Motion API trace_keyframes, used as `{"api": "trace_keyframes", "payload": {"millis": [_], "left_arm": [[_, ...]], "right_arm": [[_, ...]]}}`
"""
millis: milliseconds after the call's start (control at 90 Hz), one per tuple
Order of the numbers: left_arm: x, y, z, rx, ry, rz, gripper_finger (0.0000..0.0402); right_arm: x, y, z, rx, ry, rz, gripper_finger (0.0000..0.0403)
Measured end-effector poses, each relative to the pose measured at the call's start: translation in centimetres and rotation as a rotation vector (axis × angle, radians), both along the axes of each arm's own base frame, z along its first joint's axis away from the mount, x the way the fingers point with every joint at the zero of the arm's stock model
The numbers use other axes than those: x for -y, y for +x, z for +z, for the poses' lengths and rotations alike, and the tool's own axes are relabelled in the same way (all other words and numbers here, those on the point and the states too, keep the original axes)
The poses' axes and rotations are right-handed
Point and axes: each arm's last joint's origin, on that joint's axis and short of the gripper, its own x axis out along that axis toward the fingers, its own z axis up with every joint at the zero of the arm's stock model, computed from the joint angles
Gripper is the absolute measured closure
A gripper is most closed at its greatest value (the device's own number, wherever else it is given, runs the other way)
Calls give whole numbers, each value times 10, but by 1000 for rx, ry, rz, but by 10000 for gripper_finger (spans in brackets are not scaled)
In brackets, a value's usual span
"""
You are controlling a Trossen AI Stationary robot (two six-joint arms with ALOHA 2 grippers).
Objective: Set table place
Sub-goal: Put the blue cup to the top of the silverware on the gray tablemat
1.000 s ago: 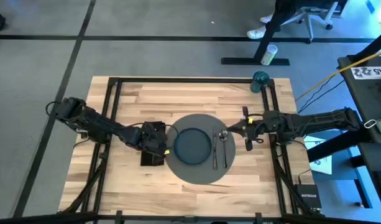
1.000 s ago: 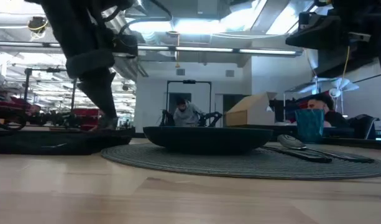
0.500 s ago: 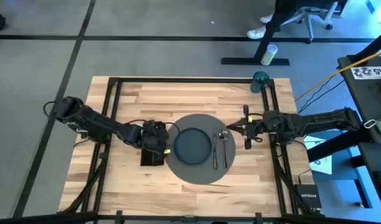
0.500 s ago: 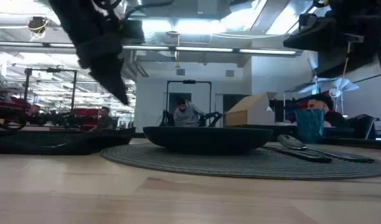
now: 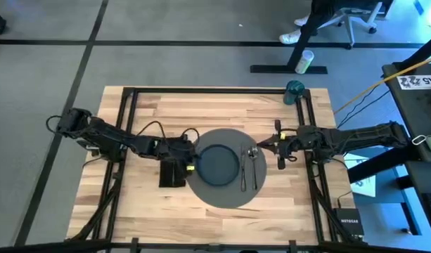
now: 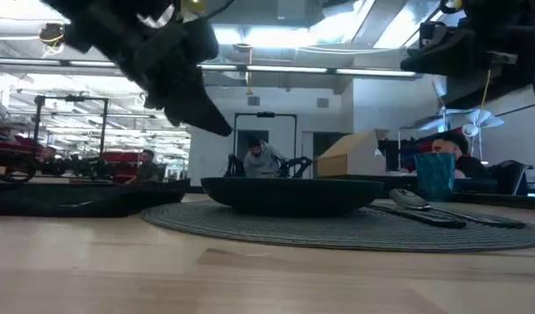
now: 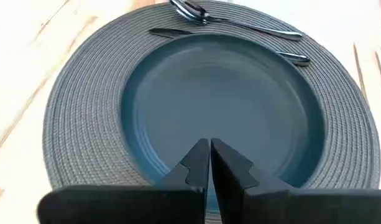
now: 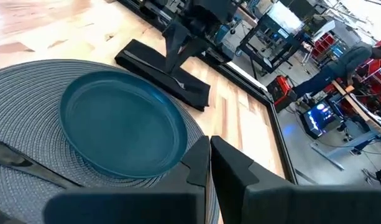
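- The counter (image 5: 152,109) is a pale plank top edged with thin black rails.
- The place (image 5: 222,193), a large round dark-grey woven mat, lies flat near the middle of the counter.
- A dark blue-grey plate (image 5: 216,164) sits on the mat, a little toward the left arm's side of its centre.
- A spoon (image 5: 252,166) and a knife (image 5: 243,169) lie side by side on the mat, just beside the plate on the right arm's side; the knife is the nearer one to the plate.
- A black napkin (image 5: 172,176) lies on the bare wood, its edge at the mat's rim on the left arm's side.
- The left gripper (image 5: 190,157) hangs above the napkin's far end at the mat's rim, clear of the counter in the low view; its fingers (image 7: 196,163) are pressed together and hold nothing.
- The right gripper (image 5: 261,145) hovers by the mat's rim near the spoon's bowl; its fingers (image 8: 197,163) are pressed together too, with nothing between them.
- A teal cup (image 5: 294,89) stands at the counter's far right corner, well apart from the mat.
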Motion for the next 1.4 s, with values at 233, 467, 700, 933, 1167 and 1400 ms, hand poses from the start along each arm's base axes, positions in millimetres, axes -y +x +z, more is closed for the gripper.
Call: {"api": "trace_keyframes", "payload": {"millis": [233,467,700,933,1167,1400], "left_arm": [[-4,-39,-6,217,-51,-8,402],[-20,-66,-14,331,-59,46,402],[-38,-66,-14,330,0,94,402],[-47,-64,-6,412,-5,53,402],[-54,-64,-6,414,-2,61,402],[-56,-64,-6,412,4,67,402]], "right_arm": [[-3,0,3,28,-16,114,403],[-5,2,12,143,-94,240,403],[19,2,11,125,-87,142,403],[66,-12,5,-32,103,-239,403],[104,-26,23,-257,172,-606,403],[143,-24,49,-489,202,-831,401]]}}
